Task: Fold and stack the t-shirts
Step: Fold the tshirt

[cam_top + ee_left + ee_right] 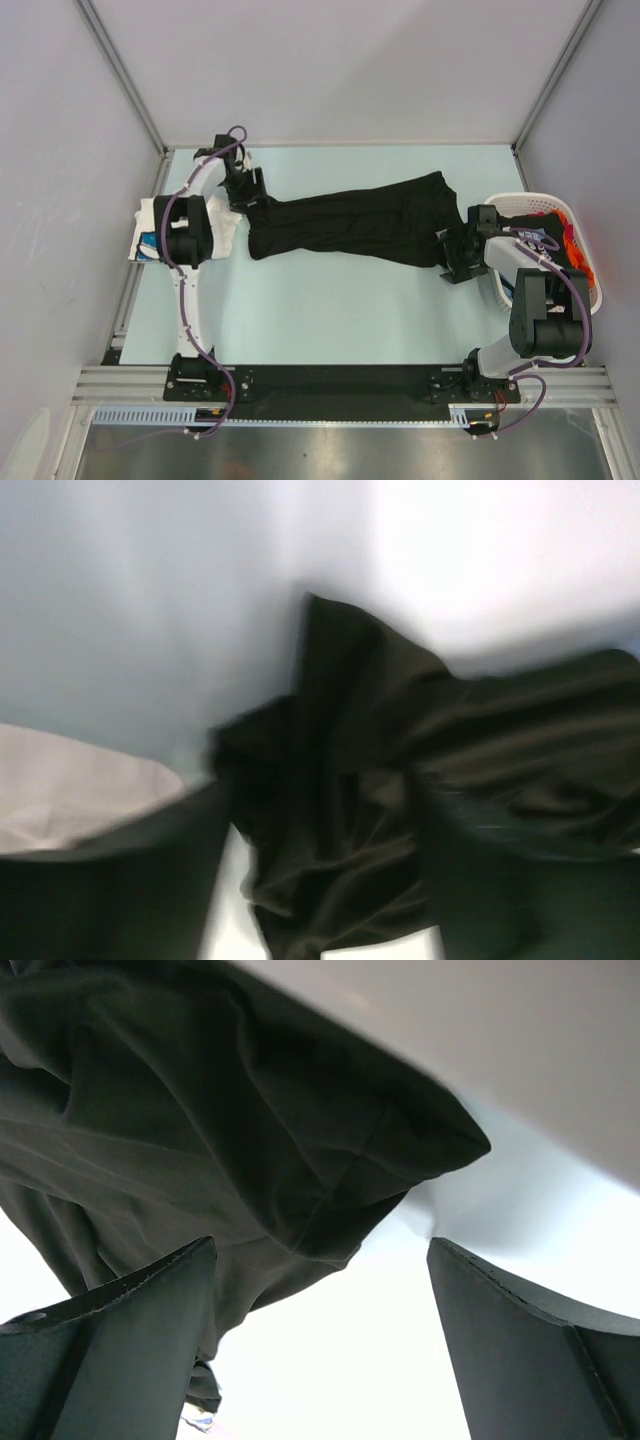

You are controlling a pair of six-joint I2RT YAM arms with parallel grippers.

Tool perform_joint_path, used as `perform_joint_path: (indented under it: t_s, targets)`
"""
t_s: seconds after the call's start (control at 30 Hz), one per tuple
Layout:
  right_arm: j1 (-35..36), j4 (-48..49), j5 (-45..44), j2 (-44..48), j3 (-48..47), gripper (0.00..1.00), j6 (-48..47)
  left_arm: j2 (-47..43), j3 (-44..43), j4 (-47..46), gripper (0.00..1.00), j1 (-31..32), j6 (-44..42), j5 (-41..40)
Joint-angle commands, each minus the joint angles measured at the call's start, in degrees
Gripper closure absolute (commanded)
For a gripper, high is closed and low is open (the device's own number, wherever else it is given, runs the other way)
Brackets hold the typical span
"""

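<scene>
Stretch of black t-shirt (360,225) right across the pale table (330,320), long axis running side to side, right end reaching a touch farther back than the left. Left gripper (247,190) parked at the far-left end, cloth bunched between blurred fingers (100,900) in the wrist view. Jaws part-way apart there, so loose, not clamped.

Right gripper (455,258) at the opposite end, just beside the near-right corner, jaws spread wide, nothing between them. From the right wrist camera: hemmed corner (400,1150) ahead of and above the gap, not yet inside.

So, one arm per end, and that right corner clearly the right arm's job. Looks like a spreading step, early in the fold. Probably needs a short reach forward and a close on that hem, then a pull along the long axis to flatten.

Elsewhere: white tee (147,218) with a patch of blue print under the left arm, white slotted basket (520,197) behind the right arm, an orange tee (570,235) and darker ones inside.
</scene>
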State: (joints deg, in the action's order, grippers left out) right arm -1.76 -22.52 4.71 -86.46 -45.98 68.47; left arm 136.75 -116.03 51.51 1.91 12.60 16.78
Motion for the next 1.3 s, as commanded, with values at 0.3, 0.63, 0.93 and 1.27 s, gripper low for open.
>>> perform_joint_path:
  t_s: [0.3, 0.63, 0.93, 1.27]
  targets:
    - [0.8, -1.1, -1.8, -0.1, -2.8, 0.08, -1.2, -6.9, 6.7, -6.4, 0.0, -1.0, 0.9, -0.4]
    - [1.1, -1.3, -2.0, 0.4, -2.3, 0.08, -1.2, -7.0, 3.2, -9.5, 0.0, -0.9, 2.5, 2.1]
    - [1.5, -1.4, -1.5, 0.3, -2.1, 0.08, -1.8, -6.5, 1.2, -11.5, 0.38, -0.9, 4.0, 1.2]
    - [1.6, -1.4, -1.3, 0.4, -2.1, 0.08, -1.9, -2.9, 0.1, -11.7, 0.37, -0.5, 4.7, 4.4]
